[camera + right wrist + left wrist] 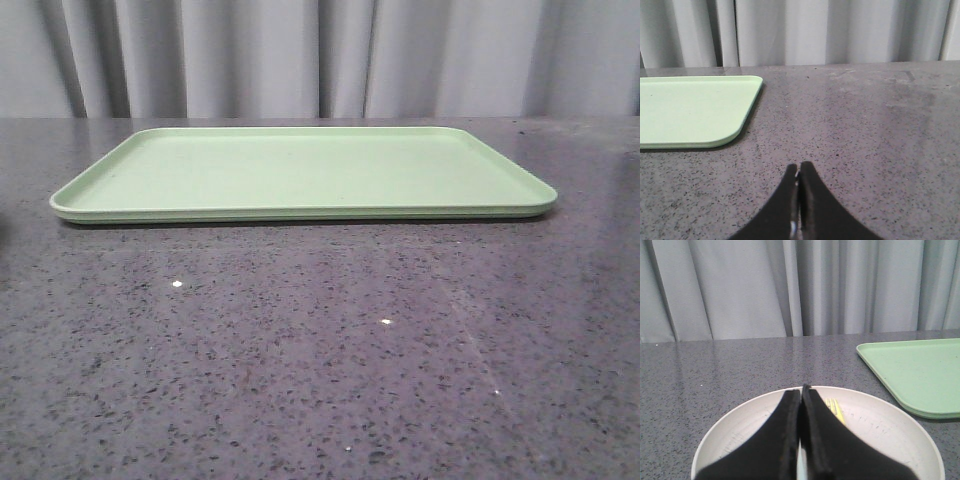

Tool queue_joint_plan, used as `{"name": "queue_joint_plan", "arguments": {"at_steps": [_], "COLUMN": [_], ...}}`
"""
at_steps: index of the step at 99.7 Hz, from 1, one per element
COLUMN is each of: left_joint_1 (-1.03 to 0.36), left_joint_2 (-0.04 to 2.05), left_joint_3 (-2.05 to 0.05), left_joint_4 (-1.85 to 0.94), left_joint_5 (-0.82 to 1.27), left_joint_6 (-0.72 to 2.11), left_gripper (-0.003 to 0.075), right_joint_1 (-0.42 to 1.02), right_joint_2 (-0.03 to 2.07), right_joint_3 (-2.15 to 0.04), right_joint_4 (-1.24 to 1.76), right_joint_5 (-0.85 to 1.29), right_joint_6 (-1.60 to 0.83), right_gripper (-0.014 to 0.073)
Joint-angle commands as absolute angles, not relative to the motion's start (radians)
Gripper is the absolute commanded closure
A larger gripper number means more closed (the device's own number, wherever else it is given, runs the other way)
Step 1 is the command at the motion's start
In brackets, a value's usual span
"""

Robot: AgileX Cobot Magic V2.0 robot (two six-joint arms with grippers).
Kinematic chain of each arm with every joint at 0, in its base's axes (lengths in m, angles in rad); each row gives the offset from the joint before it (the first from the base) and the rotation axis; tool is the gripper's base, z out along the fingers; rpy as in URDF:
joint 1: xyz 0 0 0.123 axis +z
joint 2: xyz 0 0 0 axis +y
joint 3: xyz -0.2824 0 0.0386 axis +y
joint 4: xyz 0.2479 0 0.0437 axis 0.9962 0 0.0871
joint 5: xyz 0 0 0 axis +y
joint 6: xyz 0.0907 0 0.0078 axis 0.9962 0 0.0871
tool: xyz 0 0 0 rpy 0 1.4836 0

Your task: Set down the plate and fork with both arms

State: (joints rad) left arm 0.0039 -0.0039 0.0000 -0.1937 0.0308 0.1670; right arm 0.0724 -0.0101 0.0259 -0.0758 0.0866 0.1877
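Observation:
In the left wrist view the round cream-white plate point(880, 427) lies on the dark speckled table right under my left gripper point(801, 389). The gripper's black jaws are pressed together with nothing seen between them. The yellow fork point(835, 410) lies in the plate; only its tines show beside one finger and the rest is hidden. My right gripper point(799, 166) is shut and empty, low over bare table to the right of the tray. Neither the plate nor the fork shows in the front view, and of my grippers only a dark sliver of the left one shows, at the left edge.
The flat light-green tray point(300, 165) lies on the far half of the table. Its corner is beside the plate in the left wrist view point(920, 375) and beside my right gripper in the right wrist view point(685, 105). A grey curtain hangs behind the table.

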Motion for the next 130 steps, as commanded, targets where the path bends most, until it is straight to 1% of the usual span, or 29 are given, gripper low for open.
{"name": "queue_joint_plan", "arguments": {"at_steps": [1,80,92,99,107,130], "left_joint_1": [-0.004,-0.004,-0.004,-0.004,-0.004,0.000], "left_joint_2": [-0.035,-0.035,-0.035,-0.035,-0.035,0.043], "left_joint_3": [0.012,0.012,-0.002,-0.030,-0.081,-0.310], "left_joint_4": [-0.200,-0.200,-0.245,-0.278,-0.278,-0.270], "left_joint_5": [-0.050,-0.054,-0.056,-0.035,0.036,0.233], "left_joint_6": [0.162,0.162,0.162,0.162,0.162,0.162], "left_gripper": [0.0741,0.0741,0.0741,0.0741,0.0741,0.0741], "right_joint_1": [0.066,0.066,0.066,0.066,0.066,0.066], "right_joint_2": [-0.035,-0.035,-0.035,-0.035,-0.034,0.043], "right_joint_3": [0.022,0.021,0.005,-0.026,-0.082,-0.295], "right_joint_4": [-0.089,-0.090,-0.090,-0.090,-0.090,-0.090], "right_joint_5": [0.009,-0.016,-0.008,0.024,0.086,0.323], "right_joint_6": [0.176,0.176,0.176,0.176,0.176,0.176], "right_gripper": [0.0662,0.0662,0.0662,0.0662,0.0660,0.0660]}}
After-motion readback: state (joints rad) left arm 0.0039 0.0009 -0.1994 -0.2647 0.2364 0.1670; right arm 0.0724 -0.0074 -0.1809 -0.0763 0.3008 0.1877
